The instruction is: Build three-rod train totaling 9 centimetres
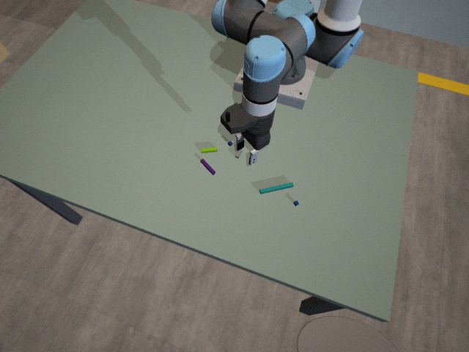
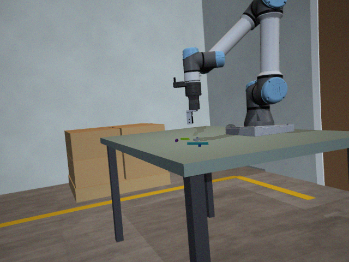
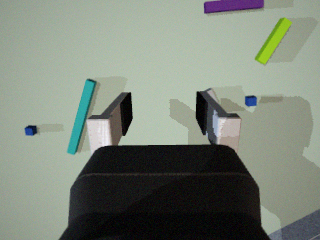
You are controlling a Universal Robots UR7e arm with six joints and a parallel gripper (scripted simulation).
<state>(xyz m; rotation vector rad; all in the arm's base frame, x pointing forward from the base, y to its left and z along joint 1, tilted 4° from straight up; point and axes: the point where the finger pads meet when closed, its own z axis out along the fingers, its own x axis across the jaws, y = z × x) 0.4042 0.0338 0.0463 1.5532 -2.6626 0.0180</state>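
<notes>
My gripper is open and empty, above the table. A grey rod lies below, partly hidden by a finger in the wrist view. One blue rod lies near the grey one; the other blue rod lies beyond the turquoise rod. A lime rod and a purple rod lie apart, at an angle to each other. No rods lie end to end.
The robot's base plate stands on the table behind the rods. The table's front edge is beyond the purple and turquoise rods, away from the base. Shadows of the arm fall across the table.
</notes>
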